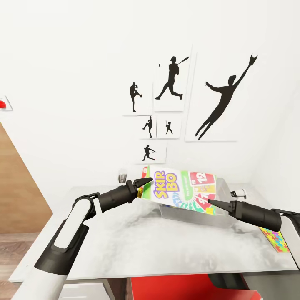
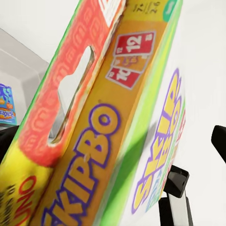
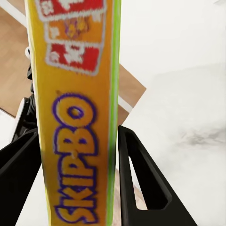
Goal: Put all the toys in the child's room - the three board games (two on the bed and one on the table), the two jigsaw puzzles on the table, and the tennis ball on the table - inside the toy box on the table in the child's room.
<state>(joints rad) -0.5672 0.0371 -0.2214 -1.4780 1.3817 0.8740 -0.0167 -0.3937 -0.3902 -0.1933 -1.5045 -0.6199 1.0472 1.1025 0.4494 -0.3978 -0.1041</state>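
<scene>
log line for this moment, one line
phase: placing | left gripper: at Skip-Bo box edge, grip unclear | right gripper: shut on Skip-Bo box | box: tilted over toy box

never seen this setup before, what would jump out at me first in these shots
The bright yellow, green and purple Skip-Bo board game box stands out first, held tilted between the black left gripper and black right gripper over the clear plastic toy box on the grey marbled table. Behind it, black baseball-player silhouette pictures hang on the white wall. A multicoloured jigsaw puzzle box peeks out at the table's right edge.
</scene>
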